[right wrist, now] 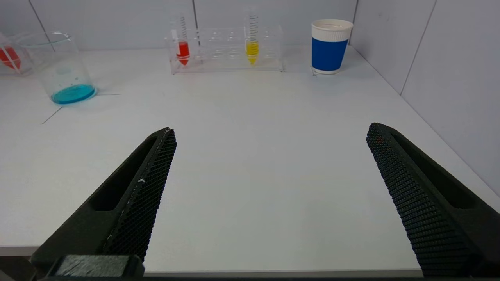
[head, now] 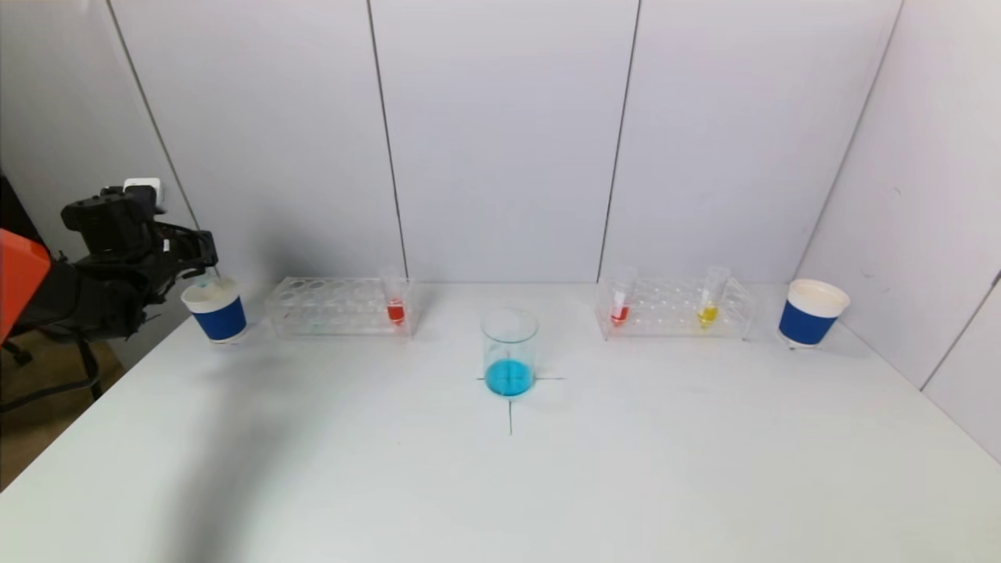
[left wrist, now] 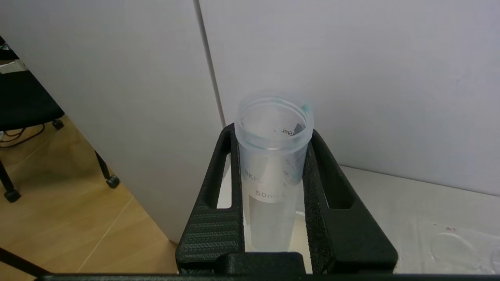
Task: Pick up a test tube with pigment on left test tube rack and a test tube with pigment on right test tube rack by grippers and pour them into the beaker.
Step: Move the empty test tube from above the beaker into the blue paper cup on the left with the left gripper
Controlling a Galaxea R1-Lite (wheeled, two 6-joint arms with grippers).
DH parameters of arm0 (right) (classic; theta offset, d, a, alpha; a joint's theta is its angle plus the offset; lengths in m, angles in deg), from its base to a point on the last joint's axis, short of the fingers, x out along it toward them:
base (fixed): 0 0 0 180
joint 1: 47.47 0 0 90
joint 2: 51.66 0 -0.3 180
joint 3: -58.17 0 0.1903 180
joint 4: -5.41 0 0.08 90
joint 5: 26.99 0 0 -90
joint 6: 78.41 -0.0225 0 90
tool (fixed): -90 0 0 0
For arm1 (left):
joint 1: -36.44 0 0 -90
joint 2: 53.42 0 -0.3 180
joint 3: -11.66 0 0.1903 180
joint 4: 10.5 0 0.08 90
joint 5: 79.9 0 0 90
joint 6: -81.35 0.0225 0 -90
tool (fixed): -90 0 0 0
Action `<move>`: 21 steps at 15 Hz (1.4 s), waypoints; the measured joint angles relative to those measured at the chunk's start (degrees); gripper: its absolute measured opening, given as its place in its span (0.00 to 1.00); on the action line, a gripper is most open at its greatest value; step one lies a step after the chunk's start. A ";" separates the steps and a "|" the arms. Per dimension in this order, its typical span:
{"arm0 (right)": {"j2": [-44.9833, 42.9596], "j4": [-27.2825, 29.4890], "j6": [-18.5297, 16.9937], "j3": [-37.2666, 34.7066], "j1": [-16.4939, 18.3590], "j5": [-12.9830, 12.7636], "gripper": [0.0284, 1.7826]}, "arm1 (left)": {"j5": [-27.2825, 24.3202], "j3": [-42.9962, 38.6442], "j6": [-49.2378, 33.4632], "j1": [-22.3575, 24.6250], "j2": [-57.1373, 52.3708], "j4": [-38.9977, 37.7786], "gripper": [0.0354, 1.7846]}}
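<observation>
The left gripper [left wrist: 273, 203], clamped on an emptied test tube [left wrist: 273, 156], hovers over the left paper cup [head: 216, 310]. The beaker [head: 509, 352] holds blue; the right gripper [right wrist: 269, 195], spread wide, hasn't fetched its tube.

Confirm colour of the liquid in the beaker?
Blue, a shallow layer at the bottom of the beaker. Shows best in the head view.

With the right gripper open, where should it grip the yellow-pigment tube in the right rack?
Grip the yellow tube on the clear upper section that stands above the right rack, coming from the front with the fingers on either side. It leans slightly, and the rack walls shield its lower part.
</observation>
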 joint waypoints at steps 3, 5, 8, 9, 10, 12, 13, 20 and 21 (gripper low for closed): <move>0.00 0.00 0.02 0.00 0.02 0.00 0.99 | 0.05 -0.44 0.02 -0.20 1.96 -1.00 0.24; 0.00 0.02 0.00 0.00 -0.01 0.00 0.99 | 0.05 -0.90 0.00 -0.24 2.77 -1.07 0.24; 0.00 0.02 0.00 0.00 -0.01 0.00 0.99 | 0.00 -1.93 0.00 -0.46 3.54 -3.28 0.24; 0.00 0.00 0.00 0.00 -0.01 0.00 0.99 | 0.02 -2.32 0.02 -0.50 3.62 -3.47 0.24; 0.00 0.00 0.00 0.00 -0.01 0.00 0.99 | 0.02 -2.78 0.02 -0.50 3.62 -3.83 0.24; 0.00 0.02 0.00 0.00 0.02 0.00 0.99 | 0.05 -3.69 0.09 -0.50 3.62 -4.77 0.24; 0.00 0.00 0.02 0.00 0.02 0.00 0.99 | 0.02 -4.00 0.09 -0.50 3.60 -5.00 0.24; 0.00 0.00 0.00 0.00 0.00 0.02 0.99 | -0.04 -5.17 0.02 -0.52 2.84 -5.11 0.24; 0.00 0.00 0.00 0.00 0.00 0.00 0.99 | -0.11 -5.29 0.04 -0.52 2.71 -5.11 0.24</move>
